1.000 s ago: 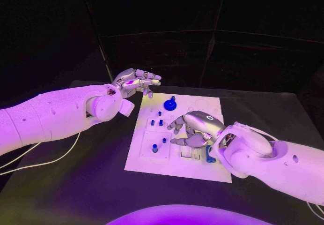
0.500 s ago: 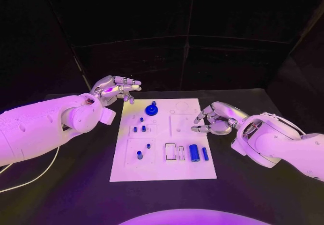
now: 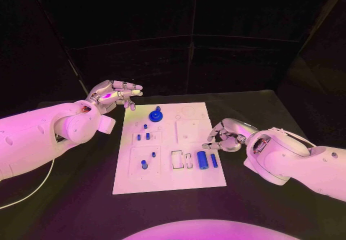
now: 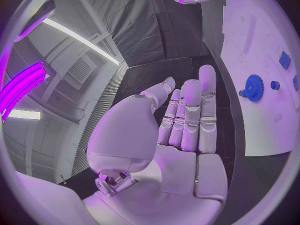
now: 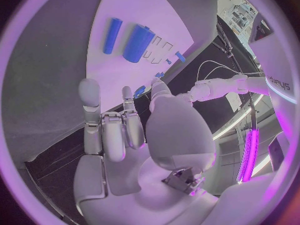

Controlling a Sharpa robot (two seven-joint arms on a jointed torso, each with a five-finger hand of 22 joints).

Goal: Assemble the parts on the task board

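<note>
The white task board (image 3: 167,177) lies in the middle of the black table. A blue gear with a knob (image 3: 156,116) (image 4: 253,87) stands near its far edge. Small blue pegs (image 3: 144,135) sit in the left half, and another peg (image 3: 143,164) stands nearer me. A thick blue cylinder (image 3: 202,159) (image 5: 139,43) and a thinner one (image 3: 214,160) (image 5: 112,35) lie near the right edge. My left hand (image 3: 115,93) (image 4: 184,130) hovers beyond the board's far left corner, fingers apart and holding nothing. My right hand (image 3: 225,136) (image 5: 125,130) sits at the board's right edge, fingers loosely bent, nothing in it.
Small rectangular frames (image 3: 178,159) lie on the board beside the cylinders. Black table (image 3: 65,200) surrounds the board on all sides. A dark curtain closes off the back.
The camera has shifted. My right hand has drawn back from over the board's middle to its right edge, uncovering the two blue cylinders. My left hand keeps its place.
</note>
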